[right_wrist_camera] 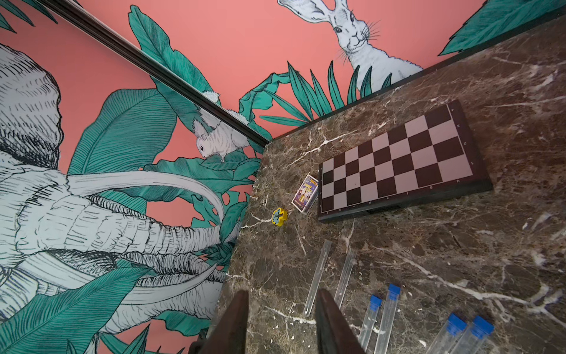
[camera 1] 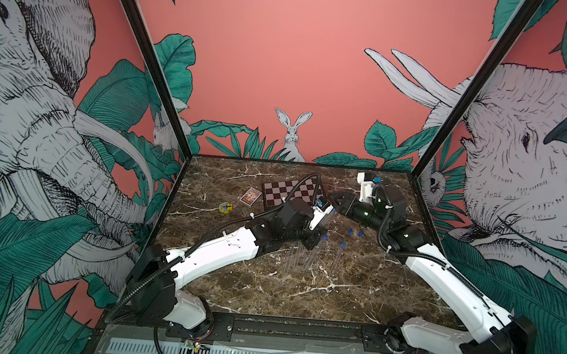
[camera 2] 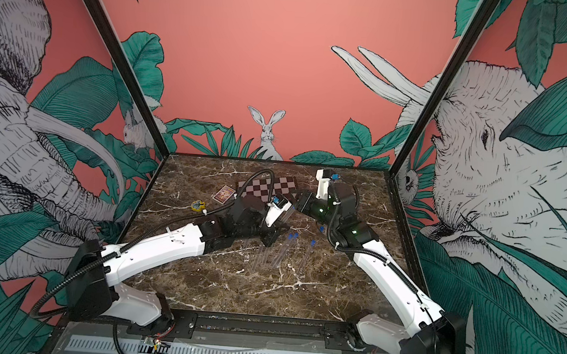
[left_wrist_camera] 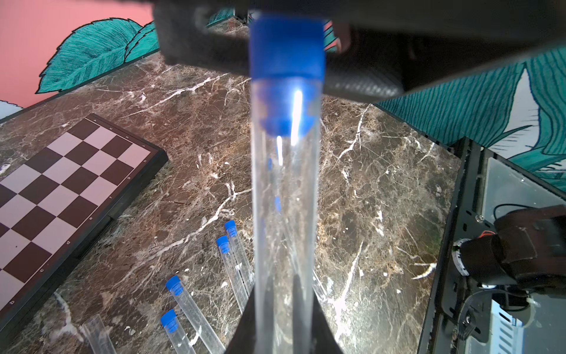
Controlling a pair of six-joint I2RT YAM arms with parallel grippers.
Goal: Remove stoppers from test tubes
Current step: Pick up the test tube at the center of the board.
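A clear test tube [left_wrist_camera: 284, 214] stands out from my left gripper [left_wrist_camera: 283, 294], which is shut on its lower part. A blue stopper [left_wrist_camera: 286, 46] is plugged into the tube's far end. In both top views the held tube [camera 1: 327, 218] [camera 2: 286, 215] tilts up toward the right gripper [camera 1: 334, 199] [camera 2: 296, 198]. The right gripper [right_wrist_camera: 280, 309] is open with nothing between its fingers [right_wrist_camera: 237, 318]; its dark body looms just beyond the stopper in the left wrist view. Several stoppered tubes [right_wrist_camera: 387, 315] and two open tubes [right_wrist_camera: 318, 275] lie on the marble table [camera 1: 301, 288]. Two loose stoppers [camera 1: 350, 230] lie near the right arm.
A chessboard [camera 1: 291, 192] lies at the back of the table, with a small card box [camera 1: 250, 196] and a yellow-and-blue toy [camera 1: 225, 208] to its left. Black frame posts and patterned walls close in the table on three sides.
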